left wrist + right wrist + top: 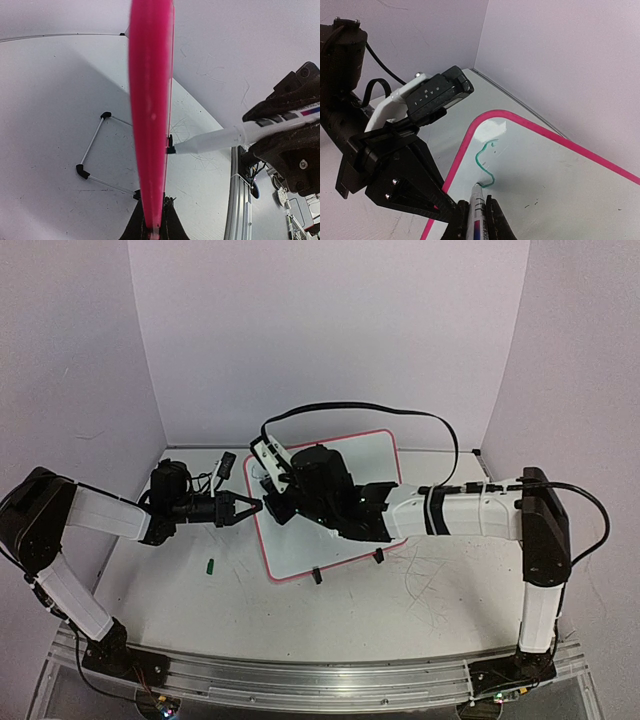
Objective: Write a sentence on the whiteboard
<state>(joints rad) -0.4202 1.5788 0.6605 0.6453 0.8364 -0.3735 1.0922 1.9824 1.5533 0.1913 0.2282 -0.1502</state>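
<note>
At the near side of the counter [330, 625], faint grey scuffs are seen, and a small green object [211, 563] lies on its own, left of the board and apart from it. Just beyond, the two black clip feet [316, 576] of the whiteboard [372, 455] are set on the counter along the board's lower edge. The whiteboard is found at mid-counter, between the two arms, its pink-red rim [150, 100] turned at an angle to the counter's edges.

The rim at the board's left edge is clamped by the left pincer [252, 506], one finger on each face. The right pincer [479, 202] is closed around a white marker [225, 140], and the marker's tip is pressed against the white face close to the left rim. Of the sentence [487, 165], only one green S-shaped stroke and a few small green flecks are visible, in the board's upper left corner, just above the tip.

A thin wire stand [92, 150] with black ends is seen on the counter on the board's far face side. Behind everything, plain pale walls are met by the counter.
</note>
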